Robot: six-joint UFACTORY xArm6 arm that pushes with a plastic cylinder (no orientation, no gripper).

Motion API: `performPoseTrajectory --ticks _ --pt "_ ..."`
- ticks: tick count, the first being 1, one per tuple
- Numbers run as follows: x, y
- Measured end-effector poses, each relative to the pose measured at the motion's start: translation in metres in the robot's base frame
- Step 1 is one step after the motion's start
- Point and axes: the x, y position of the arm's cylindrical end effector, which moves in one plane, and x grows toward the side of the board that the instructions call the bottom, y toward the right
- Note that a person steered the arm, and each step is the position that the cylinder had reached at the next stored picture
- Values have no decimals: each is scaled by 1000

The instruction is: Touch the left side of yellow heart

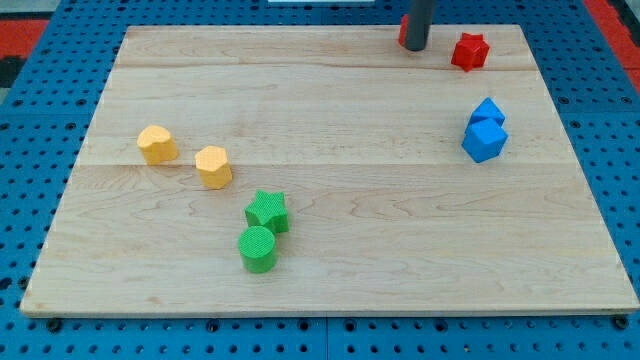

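Note:
The yellow heart (157,144) lies at the board's left side. A second yellow block (213,165), roughly hexagonal, sits just to its right and slightly lower. My tip (415,48) is at the top edge of the board, right of centre, far up and to the right of the yellow heart. A red block (403,30) is mostly hidden behind the rod and touches or nearly touches it.
A red star (469,51) lies right of my tip. Two blue blocks (487,110) (485,140) touch each other at the right. A green star (267,211) and a green cylinder (258,248) sit together below centre. The wooden board (330,290) rests on blue pegboard.

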Motion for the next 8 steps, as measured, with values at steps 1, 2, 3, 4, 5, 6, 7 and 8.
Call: performPoseTrajectory --ticks 1,2,3,4,5,6,7,8 --pt "-31 -14" --pt "-31 -26" --pt "-28 -22" --pt "39 17" --pt "79 71" --pt "71 102" --pt "20 83" --pt "77 28"
